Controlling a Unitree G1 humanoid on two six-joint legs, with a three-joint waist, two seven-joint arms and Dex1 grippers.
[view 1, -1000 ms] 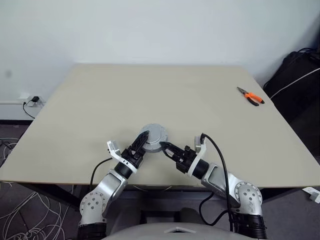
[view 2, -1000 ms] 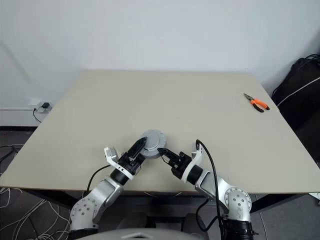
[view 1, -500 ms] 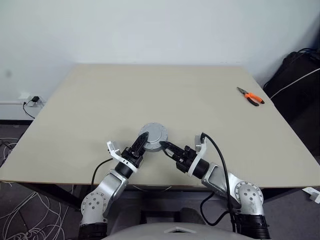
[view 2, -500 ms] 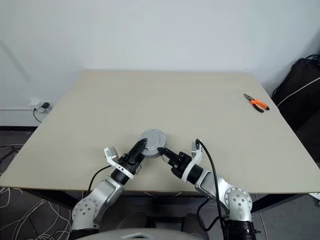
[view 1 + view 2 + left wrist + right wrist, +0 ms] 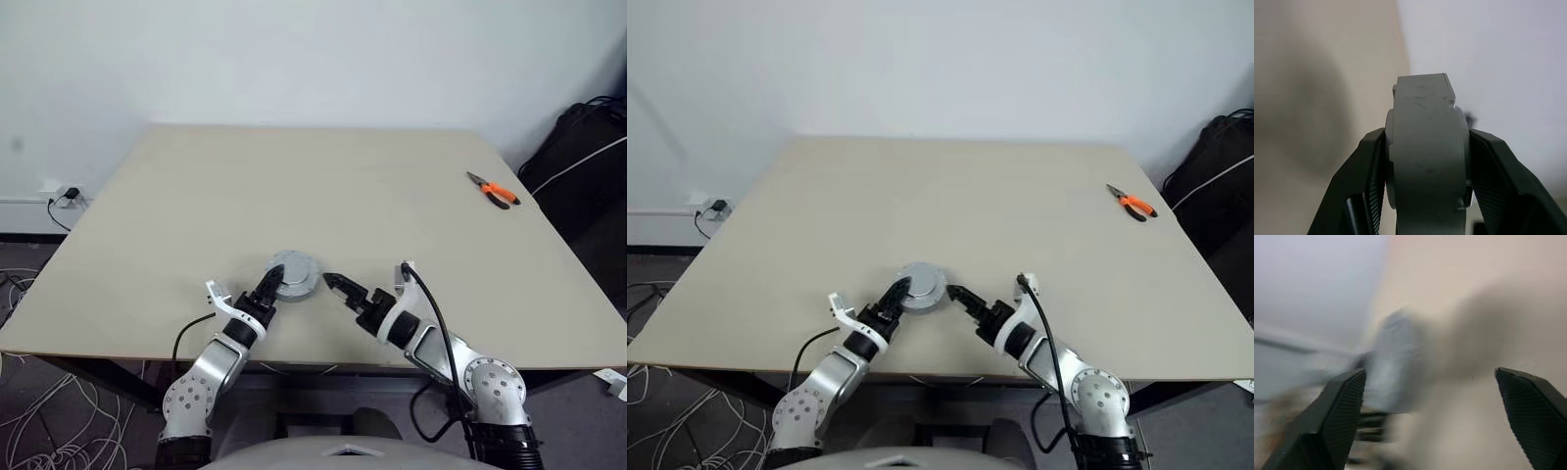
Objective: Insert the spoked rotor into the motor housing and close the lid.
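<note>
**Closed motor assembly held at the near edge, right tool let go**

The round grey assembly sits near the front edge of the counter, roughly centred between the two arms. From above it reads as the lid, smooth face up with a raised hub, seated over the motor housing; the spoked rotor cannot be seen and is presumably inside, though nothing here confirms that. The left tool grips the assembly by its near-left side: the left wrist view shows the grey body clamped edge-on between both black fingers. The right tool stands just to the right of the assembly with its jaws spread wide and nothing between them, apart from the rim. Orange-handled pliers lie well away at the far right of the counter.

The task looks nearly finished; what remains is to confirm the lid is fully seated and to release cleanly. Judging from this, the left tool should set the assembly flat on the counter before opening, since it may be slightly tilted or lifted in the grip. Opening slowly and backing straight out toward the near-left would avoid dragging the lid off or nudging the piece toward the counter's edge. The right tool should stay clear of the rim while that happens. If the lid shows a gap along the seam, a gentle downward press on the hub is the safer fix.
</note>
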